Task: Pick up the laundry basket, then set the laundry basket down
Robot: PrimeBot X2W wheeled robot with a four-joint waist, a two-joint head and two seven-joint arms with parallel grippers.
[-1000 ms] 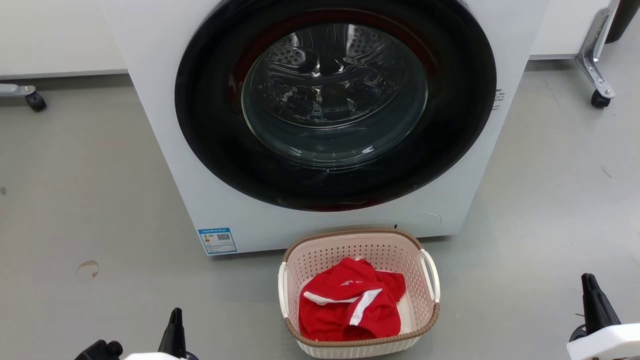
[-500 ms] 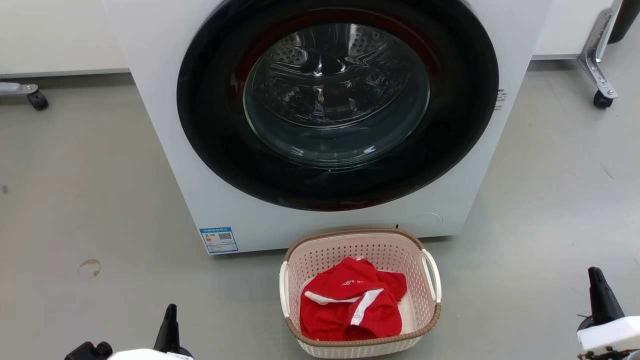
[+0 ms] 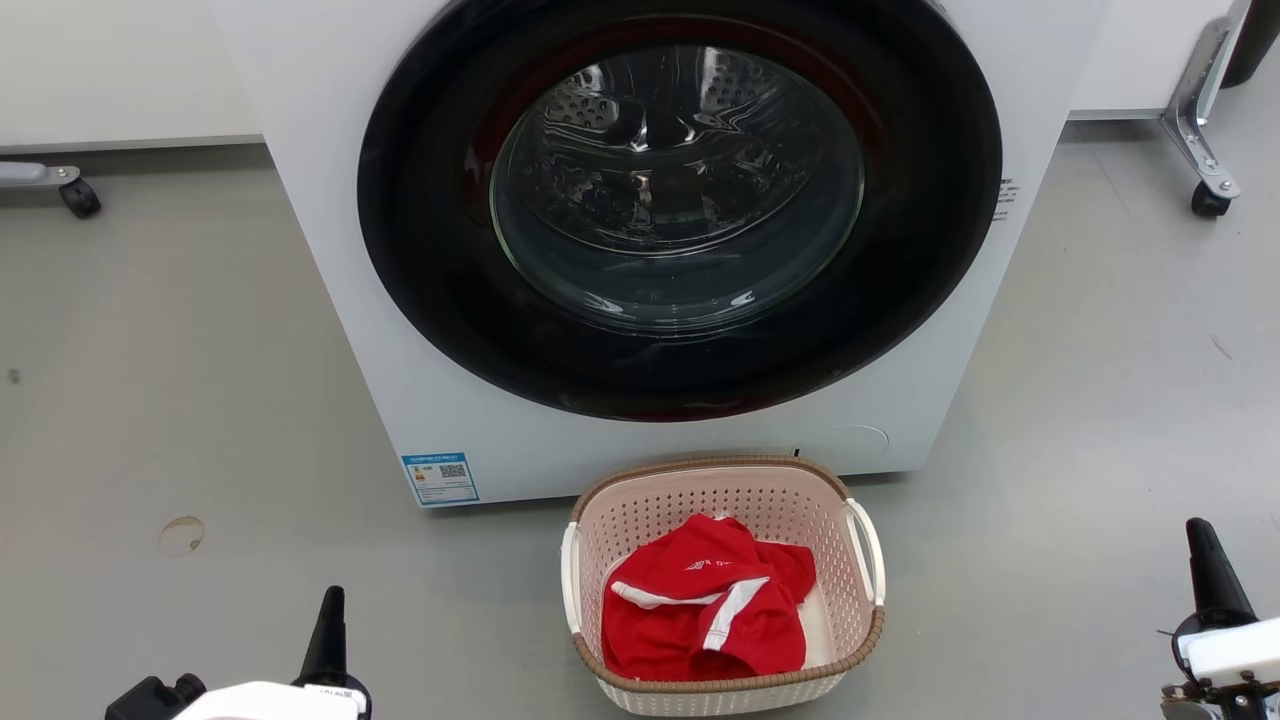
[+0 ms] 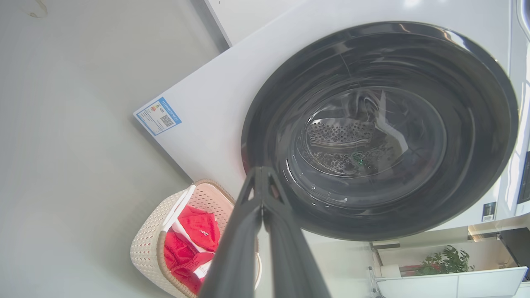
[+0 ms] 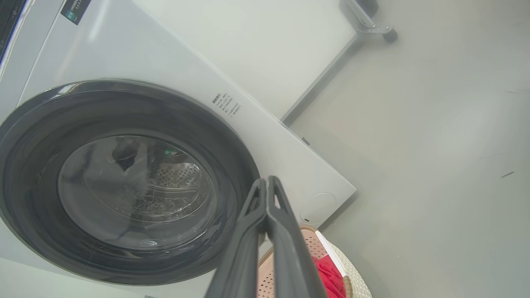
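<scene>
Two grippers sit low in your head view, one at each bottom corner, and neither touches anything. Your left gripper (image 3: 329, 612) points up from the lower left, and your right gripper (image 3: 1204, 556) points up from the lower right. In each wrist view the two long dark fingers (image 4: 240, 244) are pressed together with their tips meeting, so both grippers are clenched and empty.

The laundry basket (image 3: 640, 525) stands upright on the grey floor (image 3: 150, 400) at the bottom centre of the head view, between the two grippers and well apart from both. It is pale pink-cream perforated plastic, with a brown woven-look rim and a white handle on its left and right sides. Its far rim lies just in front of the foot of a white washer (image 3: 320, 260). You cannot tell whether the two touch. Inside the basket lies a crumpled red garment (image 3: 700, 625) with white stripes, covering most of the bottom.

The washer rises behind the basket. Its round door (image 3: 675, 190) is closed, with a wide black ring around clear glass, and the perforated metal drum shows through it. A small blue label (image 3: 440, 479) is stuck near the washer's lower left corner. On the floor left of the basket is a faint brown ring mark (image 3: 181, 535). A black caster wheel (image 3: 1208, 198) shows at the upper right
</scene>
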